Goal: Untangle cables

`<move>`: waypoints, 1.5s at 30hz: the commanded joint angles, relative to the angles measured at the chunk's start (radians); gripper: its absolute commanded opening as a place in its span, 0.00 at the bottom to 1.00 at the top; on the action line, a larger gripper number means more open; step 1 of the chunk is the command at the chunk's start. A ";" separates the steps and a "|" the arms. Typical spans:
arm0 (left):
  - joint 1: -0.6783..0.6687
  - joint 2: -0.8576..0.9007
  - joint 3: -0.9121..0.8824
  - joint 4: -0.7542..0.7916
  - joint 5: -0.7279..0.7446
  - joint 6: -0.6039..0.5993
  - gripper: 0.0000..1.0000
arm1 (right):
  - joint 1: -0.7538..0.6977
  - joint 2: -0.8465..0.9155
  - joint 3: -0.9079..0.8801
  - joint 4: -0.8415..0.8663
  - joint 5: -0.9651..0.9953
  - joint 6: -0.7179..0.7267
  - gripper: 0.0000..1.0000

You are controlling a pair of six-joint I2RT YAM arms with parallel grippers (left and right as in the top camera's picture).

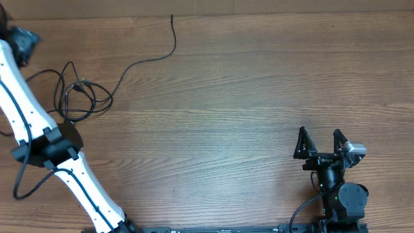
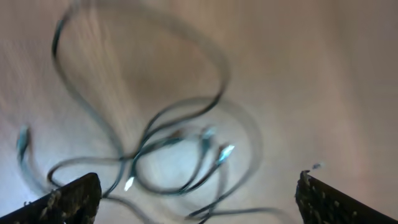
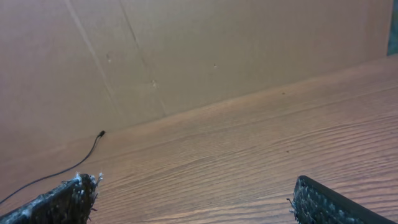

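Note:
The cables (image 1: 79, 96) lie in a loose black tangle at the table's left. One long strand (image 1: 145, 60) runs from it up to the far edge. My left arm's wrist (image 1: 21, 40) is at the top left corner, left of the tangle. In the blurred left wrist view the looped cables (image 2: 186, 103) and a small bright plug (image 2: 225, 152) lie ahead of my open left gripper (image 2: 199, 190), which holds nothing. My right gripper (image 1: 320, 142) stands open and empty at the right, far from the tangle. Its wrist view shows my right gripper (image 3: 196, 196) and the long strand's end (image 3: 101, 133).
A brown cardboard wall (image 3: 217, 50) stands along the table's far edge. The left arm's thicker black cable (image 1: 29, 184) hangs in a loop beside its elbow. Bare wooden table (image 1: 226, 116) lies between the tangle and the right arm.

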 commanded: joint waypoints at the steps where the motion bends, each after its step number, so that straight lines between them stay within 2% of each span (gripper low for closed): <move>1: 0.034 -0.061 0.076 0.019 -0.002 0.011 1.00 | 0.005 -0.008 -0.010 0.002 0.006 0.004 1.00; 10: 0.061 -0.225 0.075 0.011 -0.003 0.011 1.00 | 0.005 -0.008 -0.010 0.002 0.006 0.004 1.00; 20: 0.028 -0.456 0.024 0.011 -0.002 0.011 1.00 | 0.005 -0.008 -0.010 0.002 0.007 0.004 1.00; 27: -0.036 -0.729 -0.290 0.011 -0.002 0.012 1.00 | 0.005 -0.008 -0.010 0.002 0.007 0.004 1.00; 33: -0.183 -0.939 -0.635 0.011 -0.002 0.012 1.00 | 0.005 -0.008 -0.010 0.002 0.006 0.004 1.00; 38: -0.288 -1.044 -0.877 0.011 -0.002 0.011 1.00 | 0.005 -0.008 -0.010 0.002 0.006 0.004 1.00; 45: -0.357 -1.150 -1.209 0.012 -0.002 0.012 1.00 | 0.005 -0.008 -0.010 0.002 0.006 0.004 1.00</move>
